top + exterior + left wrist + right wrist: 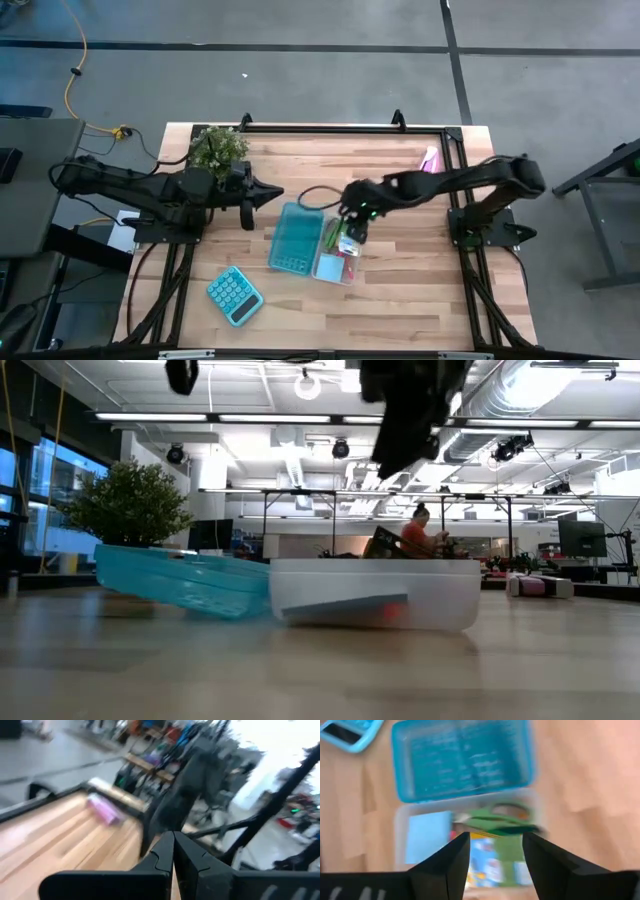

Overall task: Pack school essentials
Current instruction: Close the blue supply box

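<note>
Your right gripper point(495, 851) parted, empty, above clear box point(400, 827) holding green-handled scissors point(495, 820); left gripper point(173, 851) closed, empty, near table's point(400, 300) left edge.

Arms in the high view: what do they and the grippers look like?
Both arms are dark, near-black, jointed links. The left gripper tapers to a slim point; the right gripper has two broad dark fingers with angled tips. A black cable loops near the right arm's wrist, where small green lights glow.

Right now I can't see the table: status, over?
Right gripper open above clear box. Scissors and note pad inside. Blue lid beside it. Left gripper shut, moving by plant.
</note>
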Action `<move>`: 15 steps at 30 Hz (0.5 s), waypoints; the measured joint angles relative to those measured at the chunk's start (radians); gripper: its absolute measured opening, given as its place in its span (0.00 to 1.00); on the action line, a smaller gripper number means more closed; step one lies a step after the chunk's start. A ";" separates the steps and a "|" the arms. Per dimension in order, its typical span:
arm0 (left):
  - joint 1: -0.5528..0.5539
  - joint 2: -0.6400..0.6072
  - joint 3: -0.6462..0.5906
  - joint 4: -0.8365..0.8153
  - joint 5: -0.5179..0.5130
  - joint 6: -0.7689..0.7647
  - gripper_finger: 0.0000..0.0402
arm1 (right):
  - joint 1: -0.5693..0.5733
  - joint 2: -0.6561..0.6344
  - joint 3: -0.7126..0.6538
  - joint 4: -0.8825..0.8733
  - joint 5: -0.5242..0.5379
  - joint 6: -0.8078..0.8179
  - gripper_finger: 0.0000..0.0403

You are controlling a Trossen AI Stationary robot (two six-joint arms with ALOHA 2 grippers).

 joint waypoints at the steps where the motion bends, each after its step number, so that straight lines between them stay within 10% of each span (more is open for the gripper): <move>1: 0.004 -0.005 0.000 -0.038 -0.014 -0.020 0.00 | -0.005 -0.031 -0.010 -0.014 0.023 -0.010 0.44; 15: 0.059 0.124 0.023 -0.824 0.082 -0.627 0.00 | -0.061 -0.530 -0.570 0.261 0.046 0.317 0.38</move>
